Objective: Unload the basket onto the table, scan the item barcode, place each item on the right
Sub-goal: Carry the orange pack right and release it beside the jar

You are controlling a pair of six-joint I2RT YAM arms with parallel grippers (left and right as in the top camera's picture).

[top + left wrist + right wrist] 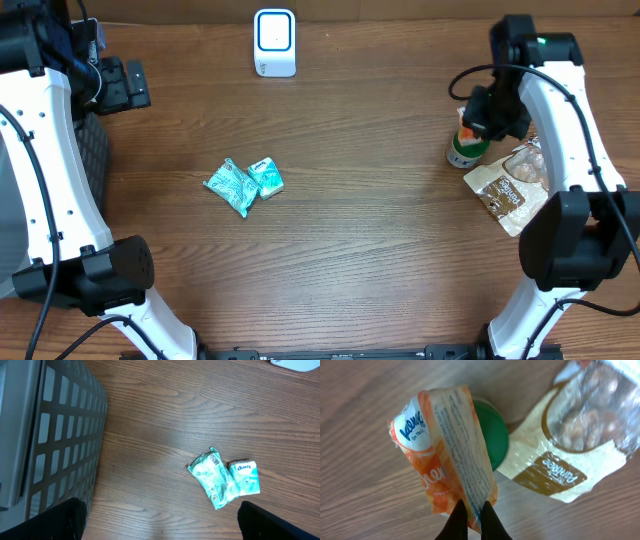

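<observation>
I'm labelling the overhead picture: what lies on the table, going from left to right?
Grey mesh basket → teal packet → small tissue pack → green-lidded container → brown snack bag.

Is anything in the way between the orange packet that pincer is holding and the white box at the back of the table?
Nothing visible. Only bare table lies between the orange packet and the white box; the teal packets sit well aside.
</observation>
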